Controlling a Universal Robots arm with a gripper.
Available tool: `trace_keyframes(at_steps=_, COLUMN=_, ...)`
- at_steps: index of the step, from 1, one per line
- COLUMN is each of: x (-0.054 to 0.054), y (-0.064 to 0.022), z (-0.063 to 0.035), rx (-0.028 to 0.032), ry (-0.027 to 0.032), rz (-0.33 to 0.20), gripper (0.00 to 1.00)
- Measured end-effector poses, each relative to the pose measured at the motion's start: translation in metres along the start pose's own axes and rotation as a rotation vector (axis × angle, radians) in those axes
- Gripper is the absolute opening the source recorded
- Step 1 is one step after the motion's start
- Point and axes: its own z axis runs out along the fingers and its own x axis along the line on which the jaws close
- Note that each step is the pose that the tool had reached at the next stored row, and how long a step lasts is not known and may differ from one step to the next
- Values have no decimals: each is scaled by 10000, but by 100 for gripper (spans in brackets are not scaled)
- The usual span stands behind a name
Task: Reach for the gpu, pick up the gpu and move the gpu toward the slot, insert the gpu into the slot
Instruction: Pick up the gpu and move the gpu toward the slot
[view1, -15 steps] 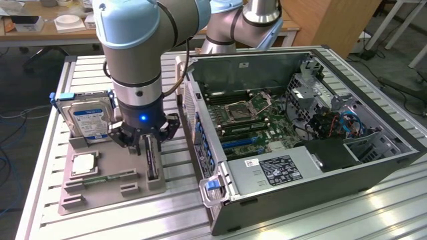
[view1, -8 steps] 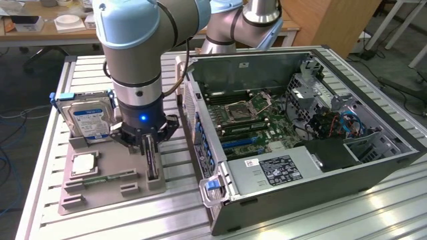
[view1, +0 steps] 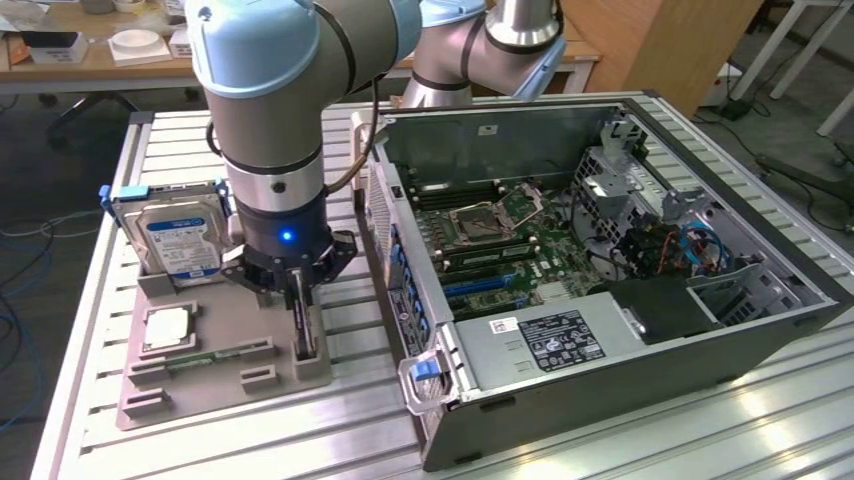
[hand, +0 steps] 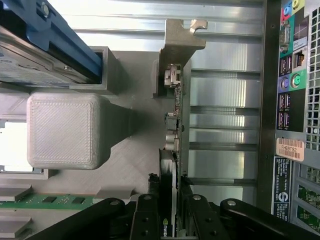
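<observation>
Claw (hand: 170, 181) part open around upright gpu (hand: 176, 116)

Bright, even light from above. Glare patches on the aluminium table (view1: 747, 415) at the exterior view's right; its slats wash white in the wrist view. Soft shadows on the grey tray (view1: 200, 385). The gripper (hand: 170, 180), part open around the gpu (hand: 176, 135), reads near black.

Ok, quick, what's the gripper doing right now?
Gripper: jaws part open around the gpu, which stands on edge in the grey tray.
</observation>
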Motion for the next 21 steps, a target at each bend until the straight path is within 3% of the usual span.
trace_keyframes(at_steps=11, x=0, y=0, z=2, rx=-2, ry=-3, rz=0, gripper=26)
trace_keyframes(at_steps=13, x=3, y=2, z=-3, rx=-29, ry=-17, rz=-1, gripper=26)
trace_keyframes(at_steps=21, x=5, y=7, z=-138, rx=-28, ry=-26, rz=-1, gripper=26)
